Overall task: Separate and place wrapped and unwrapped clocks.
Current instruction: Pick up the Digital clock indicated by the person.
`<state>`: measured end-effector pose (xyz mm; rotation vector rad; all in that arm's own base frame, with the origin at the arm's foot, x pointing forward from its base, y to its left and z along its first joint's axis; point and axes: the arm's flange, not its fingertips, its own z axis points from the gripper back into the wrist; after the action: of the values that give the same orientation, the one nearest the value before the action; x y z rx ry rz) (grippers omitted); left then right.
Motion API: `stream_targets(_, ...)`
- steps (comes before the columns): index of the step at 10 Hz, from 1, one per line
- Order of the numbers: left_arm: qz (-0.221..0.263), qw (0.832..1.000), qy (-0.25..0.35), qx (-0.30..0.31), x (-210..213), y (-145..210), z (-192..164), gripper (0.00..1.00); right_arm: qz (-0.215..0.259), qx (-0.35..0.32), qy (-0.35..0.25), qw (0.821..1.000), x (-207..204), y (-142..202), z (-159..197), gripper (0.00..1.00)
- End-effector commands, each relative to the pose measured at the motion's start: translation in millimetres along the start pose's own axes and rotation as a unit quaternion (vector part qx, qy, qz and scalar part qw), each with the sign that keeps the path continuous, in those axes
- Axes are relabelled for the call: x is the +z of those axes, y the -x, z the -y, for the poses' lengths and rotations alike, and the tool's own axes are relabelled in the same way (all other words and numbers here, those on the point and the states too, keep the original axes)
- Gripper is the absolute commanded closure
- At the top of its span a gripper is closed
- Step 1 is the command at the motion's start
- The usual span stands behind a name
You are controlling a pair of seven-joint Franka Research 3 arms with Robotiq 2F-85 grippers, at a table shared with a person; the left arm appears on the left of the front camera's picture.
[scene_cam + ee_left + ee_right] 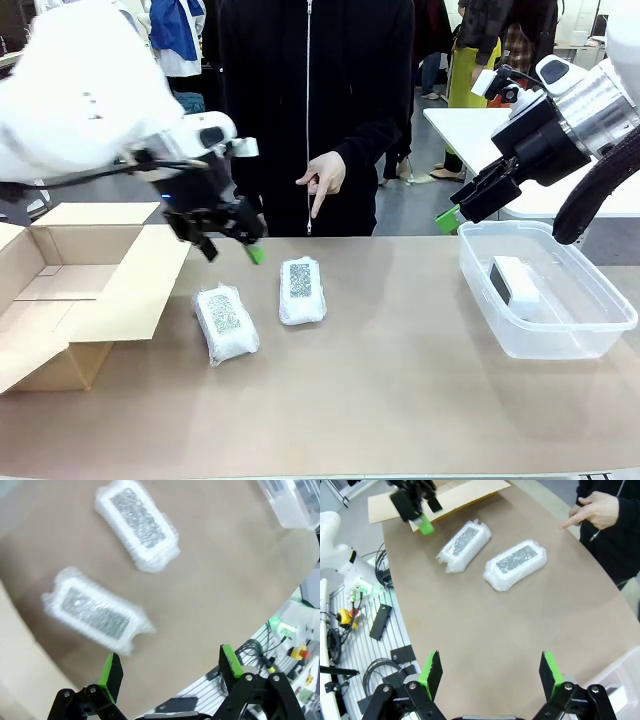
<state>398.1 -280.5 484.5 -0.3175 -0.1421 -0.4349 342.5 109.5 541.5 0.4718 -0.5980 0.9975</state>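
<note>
Two wrapped clocks in bubble wrap lie on the tan table, one at left and one right of it. The unwrapped clock, a bare white block, lies inside the clear tub. My left gripper hovers open above the table just behind the left bundle, nothing between its fingers. My right gripper hangs open and empty in the air above the tub's far left corner.
An open cardboard box stands at the table's left edge, its flap reaching toward the bundles. A person in black stands at the far side, one hand pointing down at the table. The tub occupies the right side.
</note>
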Motion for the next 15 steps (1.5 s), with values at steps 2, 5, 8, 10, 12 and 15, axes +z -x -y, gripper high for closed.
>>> stream_targets(2, 0.008, 0.999, 0.026, 0.043, -23.7, -45.6, -7.4, 0.00, -0.006, 0.000, -0.002, 1.000, 0.0, 0.6, 0.6, 0.00)
stream_targets(5, -0.013, 1.000, 0.007, 0.021, -23.5, -23.1, 4.0, 0.00, -0.006, 0.000, -0.002, 1.000, 0.0, 0.6, 0.6, 0.00)
stream_targets(8, 0.006, 0.997, 0.013, 0.076, -34.1, -68.3, 10.2, 0.00, -0.006, 0.000, -0.002, 1.000, 0.0, 0.6, 0.6, 0.00)
stream_targets(10, 0.028, 0.988, -0.038, 0.144, -61.1, -108.6, 33.2, 0.00, -0.006, 0.000, -0.002, 1.000, 0.0, 0.6, 0.6, 0.00)
stream_targets(12, 0.034, 0.979, -0.078, 0.188, -85.2, -116.5, 42.2, 0.00, -0.006, 0.000, -0.002, 1.000, 0.0, 0.6, 0.6, 0.00)
stream_targets(15, 0.041, 0.955, -0.126, 0.266, -110.0, -108.6, 40.6, 0.00, -0.006, 0.000, -0.002, 1.000, 0.0, 0.6, 0.6, 0.00)
